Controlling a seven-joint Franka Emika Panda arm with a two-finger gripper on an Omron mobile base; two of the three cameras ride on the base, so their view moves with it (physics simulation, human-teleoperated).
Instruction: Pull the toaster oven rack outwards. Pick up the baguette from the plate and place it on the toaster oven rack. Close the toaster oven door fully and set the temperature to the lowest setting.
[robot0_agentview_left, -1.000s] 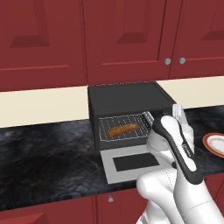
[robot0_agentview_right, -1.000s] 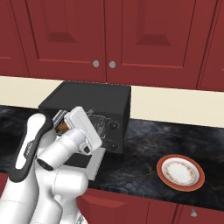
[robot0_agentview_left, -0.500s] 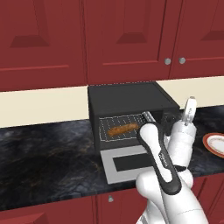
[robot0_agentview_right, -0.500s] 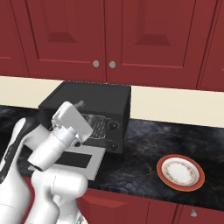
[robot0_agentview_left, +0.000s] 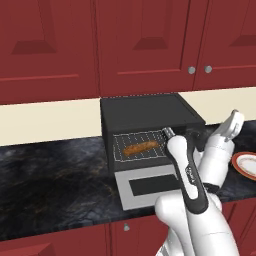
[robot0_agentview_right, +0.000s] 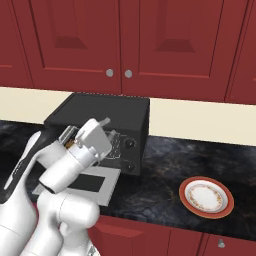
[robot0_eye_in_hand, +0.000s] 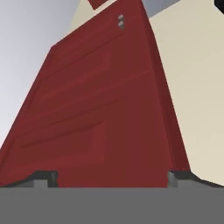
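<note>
Golden-brown baguette (robot0_agentview_left: 139, 148) lies on the pulled-out silver wire rack (robot0_agentview_left: 141, 148); hand (robot0_agentview_right: 102, 126) spread empty, raised; closing the grey windowed door (robot0_agentview_left: 150, 186) probably jams against the protruding rack.

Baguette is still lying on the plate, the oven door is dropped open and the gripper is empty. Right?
Not quite: the baguette lies on the toaster oven rack, and the plate is bare, as both base views show. The toaster oven door is down and the gripper empty.
</note>
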